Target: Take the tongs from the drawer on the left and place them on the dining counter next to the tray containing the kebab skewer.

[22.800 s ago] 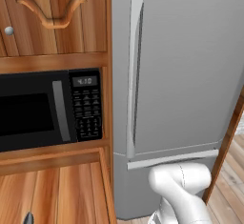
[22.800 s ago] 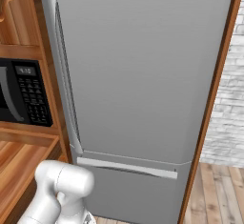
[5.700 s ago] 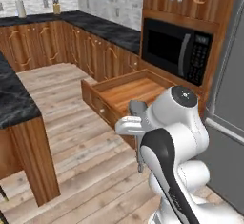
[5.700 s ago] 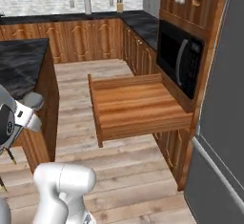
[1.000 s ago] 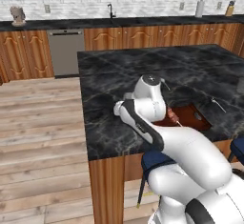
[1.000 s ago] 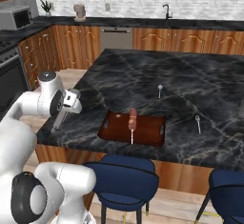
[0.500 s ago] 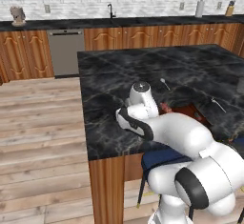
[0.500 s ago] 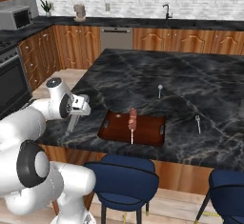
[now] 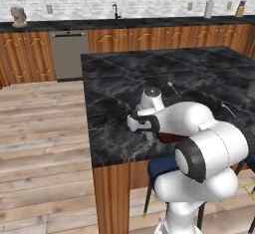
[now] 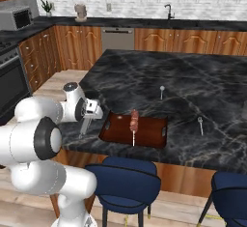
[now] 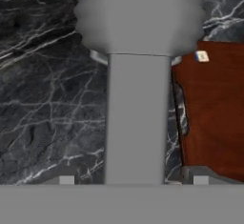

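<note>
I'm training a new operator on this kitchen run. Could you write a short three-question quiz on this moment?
1. True or false: the slim grey metal tongs already lie flat on the glossy black marble dining counter.
2. What lies in the reddish-brown rectangular tray? A) a kebab skewer B) a cup C) a plate
3. In the right base view, on which side of the tray is the white two-finger gripper?

Key: 1 false, they hang in the gripper, which is closed on them; 2 A; 3 its left.

The dining counter (image 10: 144,83) bears the tray (image 10: 144,132).
</note>
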Tool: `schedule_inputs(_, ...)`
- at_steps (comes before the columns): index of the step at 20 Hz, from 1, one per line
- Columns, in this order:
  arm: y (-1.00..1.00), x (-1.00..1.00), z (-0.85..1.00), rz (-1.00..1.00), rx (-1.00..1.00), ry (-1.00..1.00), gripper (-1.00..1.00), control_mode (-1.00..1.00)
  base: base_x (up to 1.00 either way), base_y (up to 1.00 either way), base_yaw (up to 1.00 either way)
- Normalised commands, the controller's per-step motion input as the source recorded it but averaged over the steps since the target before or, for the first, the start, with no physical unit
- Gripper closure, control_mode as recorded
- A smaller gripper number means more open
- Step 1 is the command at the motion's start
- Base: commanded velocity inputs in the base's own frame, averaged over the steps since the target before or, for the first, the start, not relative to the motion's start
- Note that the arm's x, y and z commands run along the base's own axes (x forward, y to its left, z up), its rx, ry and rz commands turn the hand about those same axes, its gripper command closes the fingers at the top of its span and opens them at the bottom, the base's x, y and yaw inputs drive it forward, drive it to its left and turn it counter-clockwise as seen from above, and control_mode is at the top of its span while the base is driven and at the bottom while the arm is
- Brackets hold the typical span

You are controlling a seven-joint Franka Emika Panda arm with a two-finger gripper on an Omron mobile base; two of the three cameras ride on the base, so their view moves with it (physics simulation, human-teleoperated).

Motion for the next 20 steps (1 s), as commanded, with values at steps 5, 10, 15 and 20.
schedule_inputs(5, 0.01, 0.24, -0.19, 0.0, 0.0, 0.04, -1.0, -1.0, 0.0, 0.0, 0.0)
schedule_inputs(10, 0.0, 0.01, 0.04, 0.0, 0.0, -0.01, -1.0, -1.0, 0.0, 0.0, 0.0)
schedule_inputs(15, 0.0, -0.29, 0.18, 0.0, 0.0, -0.07, -1.0, -1.0, 0.0, 0.0, 0.0)
schedule_inputs(20, -0.28, -0.89, 0.3, 0.0, 0.03, -0.13, -1.0, -1.0, 0.0, 0.0, 0.0)
